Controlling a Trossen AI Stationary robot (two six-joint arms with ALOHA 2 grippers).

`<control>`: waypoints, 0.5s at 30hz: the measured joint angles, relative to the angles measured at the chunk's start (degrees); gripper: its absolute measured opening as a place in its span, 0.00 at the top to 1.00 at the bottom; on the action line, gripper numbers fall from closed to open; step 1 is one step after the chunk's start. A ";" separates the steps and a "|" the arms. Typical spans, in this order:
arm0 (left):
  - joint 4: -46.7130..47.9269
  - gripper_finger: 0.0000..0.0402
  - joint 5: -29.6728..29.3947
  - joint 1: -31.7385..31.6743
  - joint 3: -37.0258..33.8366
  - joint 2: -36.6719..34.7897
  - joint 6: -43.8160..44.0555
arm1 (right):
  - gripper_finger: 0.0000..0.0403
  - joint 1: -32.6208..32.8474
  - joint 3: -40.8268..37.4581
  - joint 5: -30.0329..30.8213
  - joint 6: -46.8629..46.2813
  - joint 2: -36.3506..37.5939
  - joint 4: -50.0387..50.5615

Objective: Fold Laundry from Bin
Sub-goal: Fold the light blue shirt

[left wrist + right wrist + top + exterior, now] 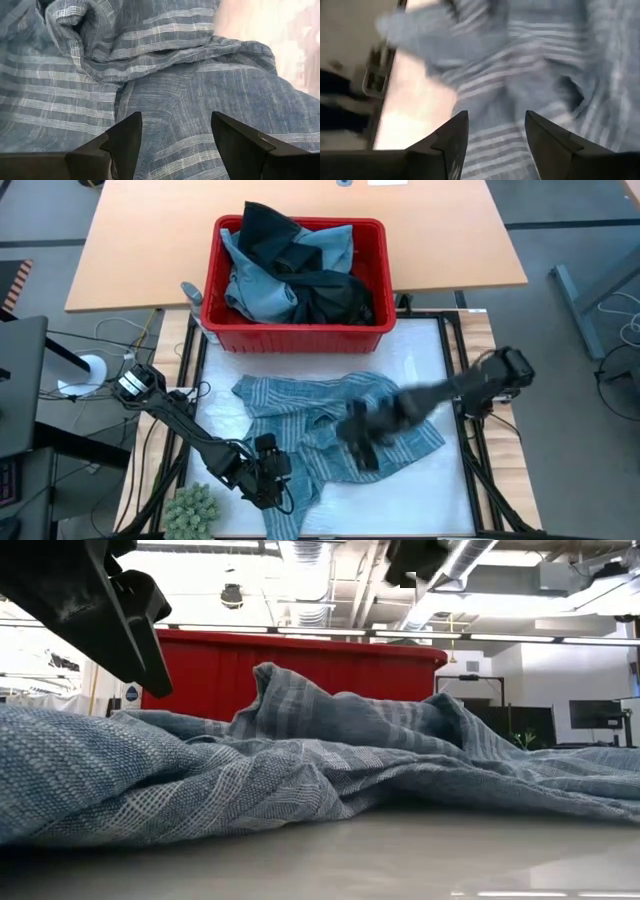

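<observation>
1. The striped cloth (320, 430) lies crumpled and partly spread on the white desk (420, 355), near the middle, just in front of the bin (297, 330); one corner trails toward the near edge.
2. The bin sits at the far side of the white surface, touching or nearly touching the cloth's far edge; inside it lie a light blue garment (262, 280) and dark garments (300, 265), heaped above the rim.
3. The left end effector (268, 478) is at the near left, low over the cloth's near-left part; in the left wrist view its fingers (125, 142) stand well apart over striped fabric (165, 75), nothing between them.
4. The right end effector (358, 442) is over the cloth's right-centre, its arm blurred; in the right wrist view its fingers (452, 140) are apart above the stripes (520, 75), gripping nothing.
5. In the low view the cloth (300, 760) rises in a fold before the red bin (300, 665); a dark arm part (90, 600) hangs at the upper left.
6. A green spiky object (190, 510) sits by the near left corner.
</observation>
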State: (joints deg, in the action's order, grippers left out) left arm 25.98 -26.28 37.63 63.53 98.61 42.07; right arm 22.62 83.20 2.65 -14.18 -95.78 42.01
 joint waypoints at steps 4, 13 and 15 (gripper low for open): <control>0.07 0.44 -1.16 0.00 0.00 0.00 -0.42 | 0.48 8.00 -0.24 10.05 4.89 -5.36 -3.31; 0.11 0.44 -0.73 0.00 0.00 0.00 -1.29 | 0.47 10.44 -0.16 14.17 1.58 -17.75 -13.63; 0.09 0.44 -0.53 0.00 0.00 0.00 -1.30 | 0.47 10.46 -0.04 14.13 -0.79 -19.17 -14.18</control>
State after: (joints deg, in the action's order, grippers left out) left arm 26.06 -26.82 37.63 63.53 98.61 40.77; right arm 33.08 83.15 16.78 -14.97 -114.95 27.83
